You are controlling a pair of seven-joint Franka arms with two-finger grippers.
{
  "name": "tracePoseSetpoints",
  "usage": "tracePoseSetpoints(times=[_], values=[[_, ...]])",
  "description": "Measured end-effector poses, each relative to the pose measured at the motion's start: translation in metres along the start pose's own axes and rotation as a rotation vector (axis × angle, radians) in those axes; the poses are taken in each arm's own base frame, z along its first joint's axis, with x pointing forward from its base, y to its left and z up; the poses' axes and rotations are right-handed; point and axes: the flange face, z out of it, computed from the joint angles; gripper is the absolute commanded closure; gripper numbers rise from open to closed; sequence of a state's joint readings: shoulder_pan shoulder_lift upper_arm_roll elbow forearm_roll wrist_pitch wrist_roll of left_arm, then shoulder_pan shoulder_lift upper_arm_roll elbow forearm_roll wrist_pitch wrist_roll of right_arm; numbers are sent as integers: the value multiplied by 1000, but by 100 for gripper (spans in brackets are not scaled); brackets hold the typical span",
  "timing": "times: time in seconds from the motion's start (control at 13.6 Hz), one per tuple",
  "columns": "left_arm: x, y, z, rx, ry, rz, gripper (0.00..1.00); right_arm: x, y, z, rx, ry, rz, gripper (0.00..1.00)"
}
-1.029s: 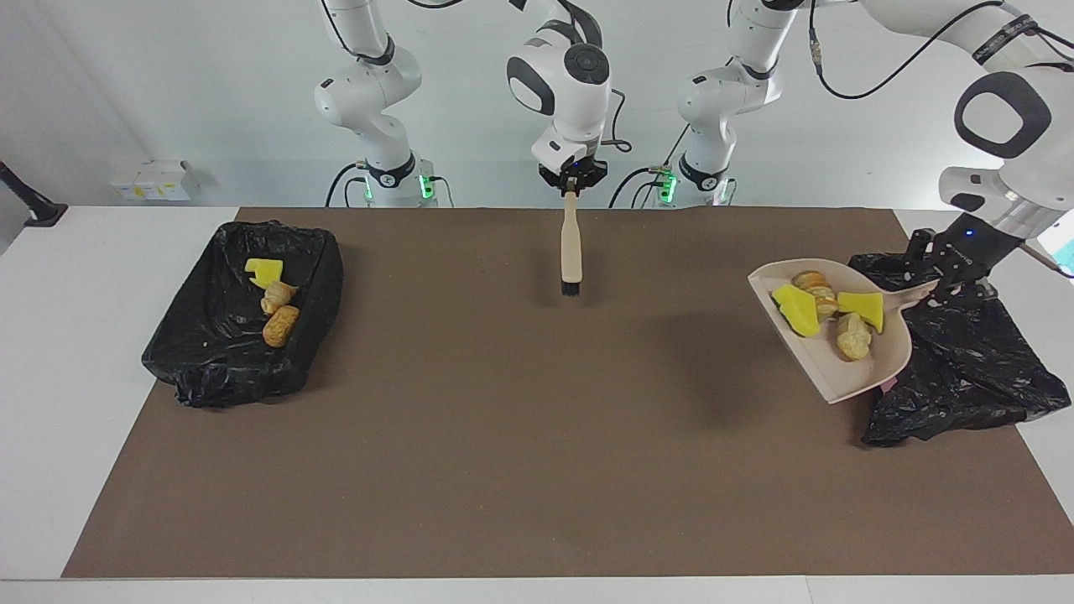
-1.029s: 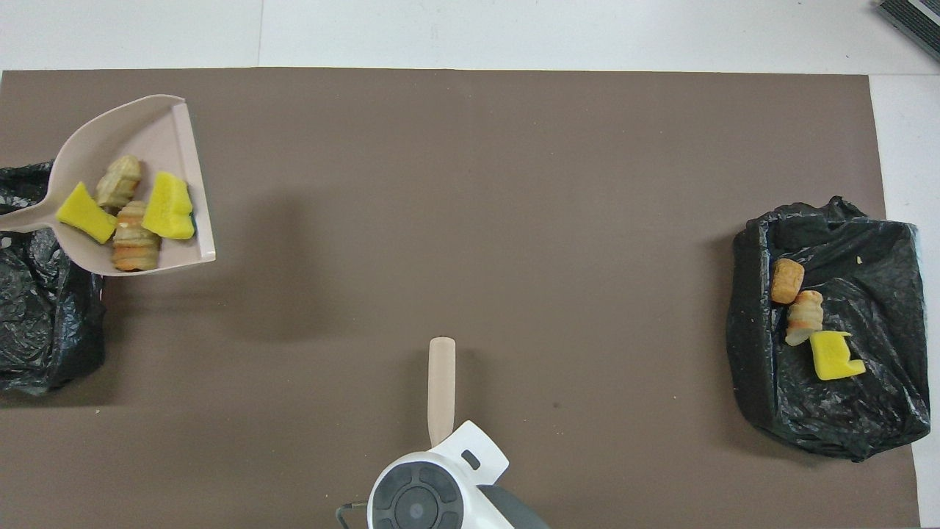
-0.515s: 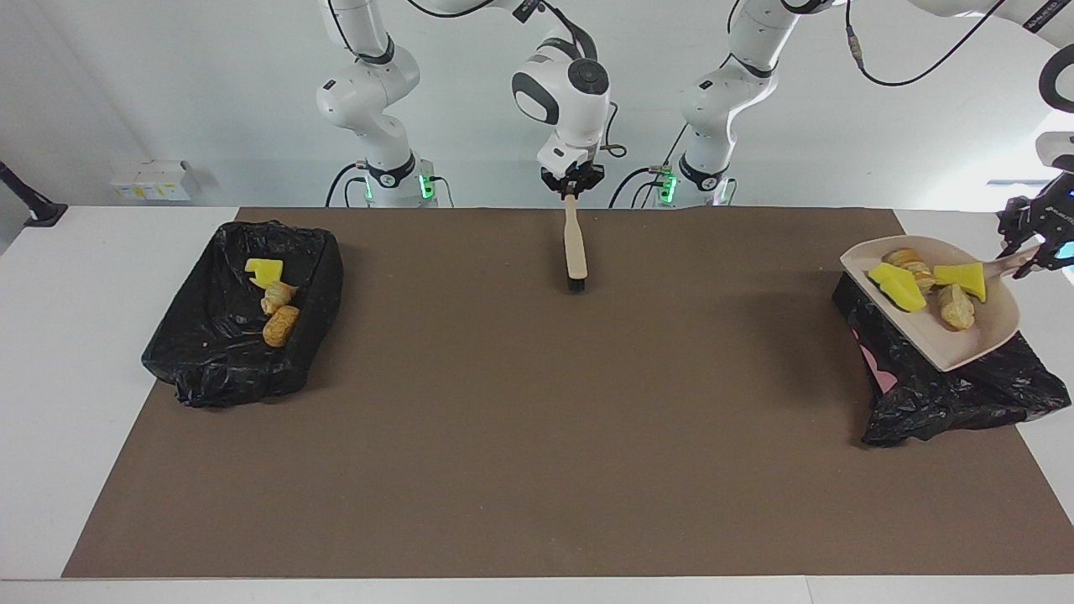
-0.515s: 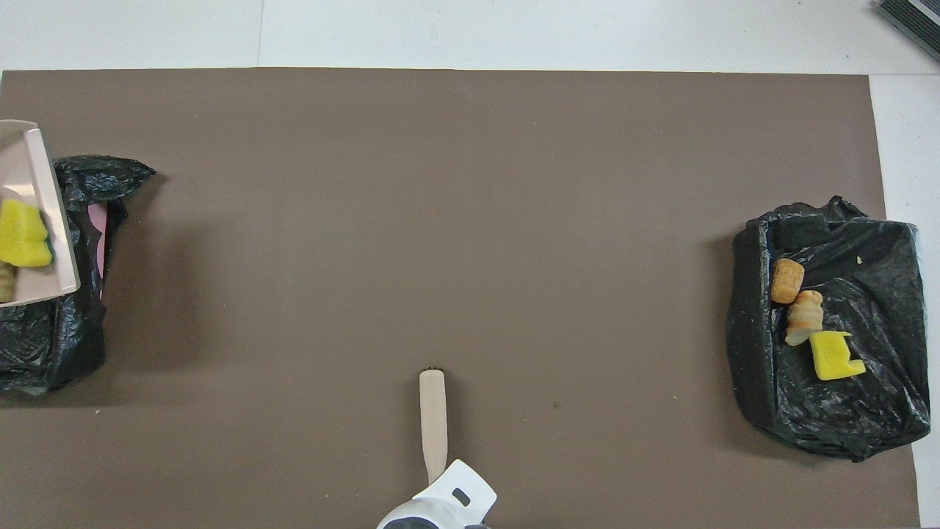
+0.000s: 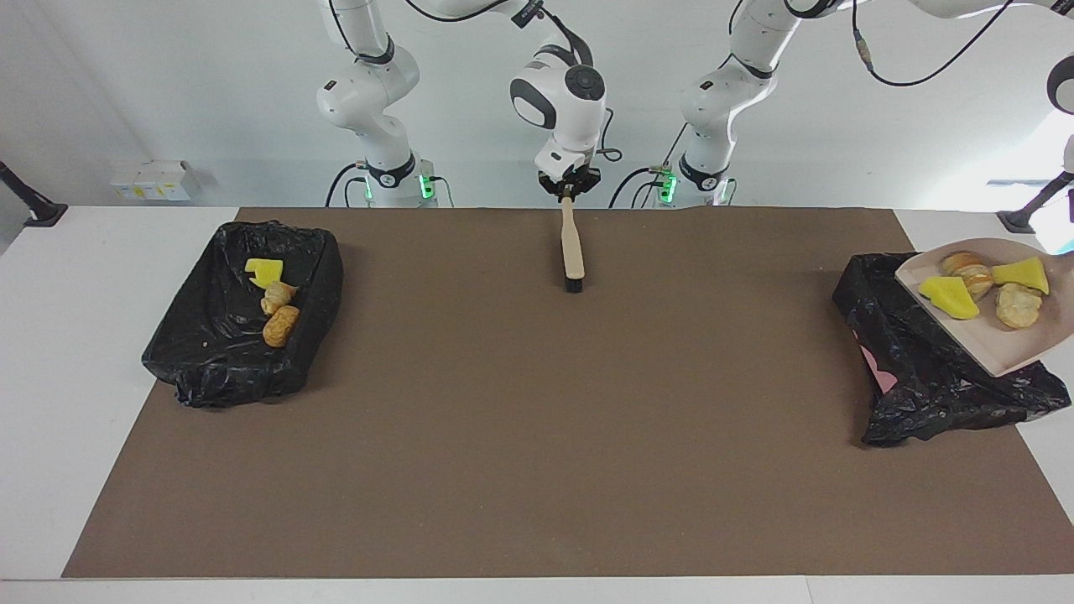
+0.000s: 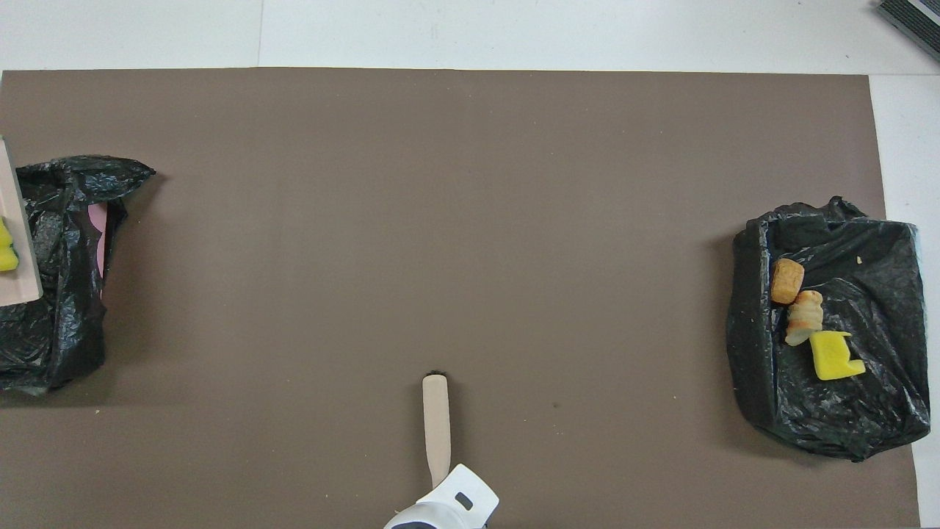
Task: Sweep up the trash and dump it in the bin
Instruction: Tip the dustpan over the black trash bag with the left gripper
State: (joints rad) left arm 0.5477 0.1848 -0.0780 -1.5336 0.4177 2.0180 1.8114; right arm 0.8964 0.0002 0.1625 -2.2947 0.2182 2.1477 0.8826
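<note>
The right gripper [image 5: 569, 190], near the robots at the table's middle, is clamped on the handle of a beige black-bristled brush [image 5: 572, 247] that hangs bristles-down over the brown mat [image 5: 537, 436]. Farther out, toward the right arm's end, a black bag-lined bin [image 5: 210, 352] holds three scraps of trash [image 5: 273, 300]: one yellow foam chunk and two tan pastry lumps. Toward the left arm's end, a beige plastic dustpan [image 5: 1003, 346] is raised over a second black-lined bin [image 5: 914, 369], carrying four more scraps [image 5: 977, 283]. Its handle and the left gripper are cut off at the frame's edge, so the grip cannot be seen.
</note>
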Motion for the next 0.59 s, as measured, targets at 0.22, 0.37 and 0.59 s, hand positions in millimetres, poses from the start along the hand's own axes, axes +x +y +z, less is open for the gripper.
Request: tracePoseSetpoints(times=[0.22, 0.37, 0.59], values=[[1, -7, -3, 5, -147, 93, 100, 3, 0, 3, 0, -2, 4, 6], [14, -11, -1, -15, -241, 174, 100, 9, -3, 0, 16, 7, 12, 6], [46, -13, 7, -37, -319, 238, 100, 35, -1, -23, 61, 29, 50, 5]])
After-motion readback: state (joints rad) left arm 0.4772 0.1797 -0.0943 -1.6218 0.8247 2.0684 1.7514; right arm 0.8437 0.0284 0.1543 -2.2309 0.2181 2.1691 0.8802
